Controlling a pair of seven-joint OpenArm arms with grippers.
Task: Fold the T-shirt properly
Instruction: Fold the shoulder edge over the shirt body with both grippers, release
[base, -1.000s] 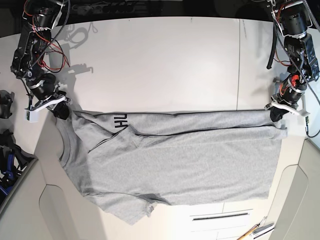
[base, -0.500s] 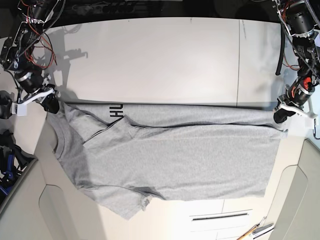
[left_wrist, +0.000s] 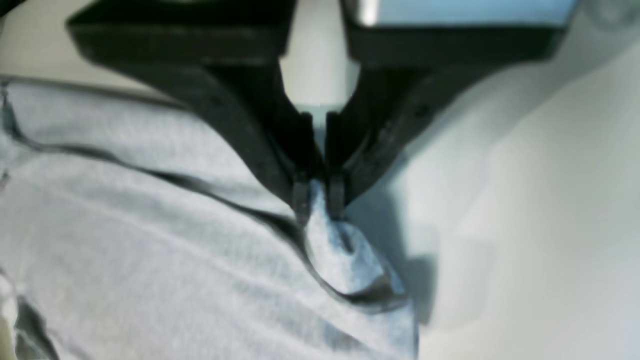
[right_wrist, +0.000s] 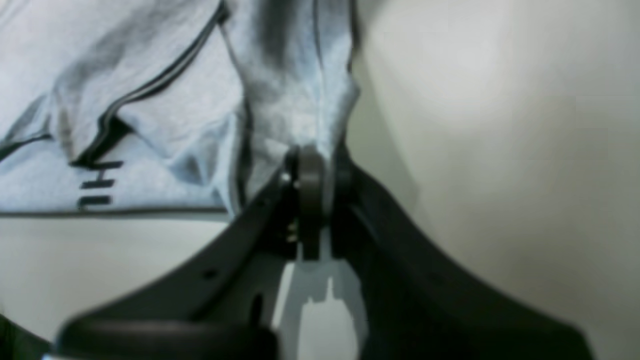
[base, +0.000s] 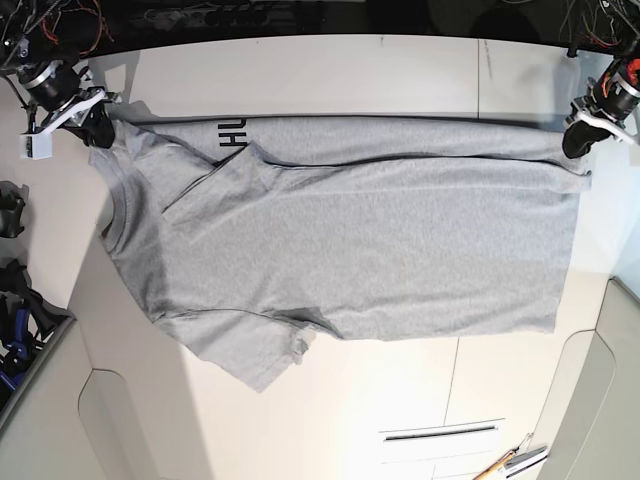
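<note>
The light grey T-shirt (base: 350, 240) lies spread across the white table, plain side up, with a strip of black lettering (base: 233, 133) showing at its folded far edge. My left gripper (base: 578, 141) is shut on the shirt's far right corner; in the left wrist view the fingertips (left_wrist: 319, 197) pinch a bunch of grey cloth (left_wrist: 150, 240). My right gripper (base: 97, 128) is shut on the far left corner by the shoulder; the right wrist view shows cloth (right_wrist: 295, 100) clamped at the fingertips (right_wrist: 310, 165). A sleeve (base: 255, 355) sticks out at the near left.
The white table (base: 330, 75) runs on behind the shirt. A dark object (base: 15, 300) sits off the table's left edge. Tools (base: 515, 462) lie at the near right corner. Cables hang around both arms at the far corners.
Both grippers have pulled the shirt's far edge away from me, toward the back of the table, and outward. The whole shirt has slid back with them and now lies flatter.
</note>
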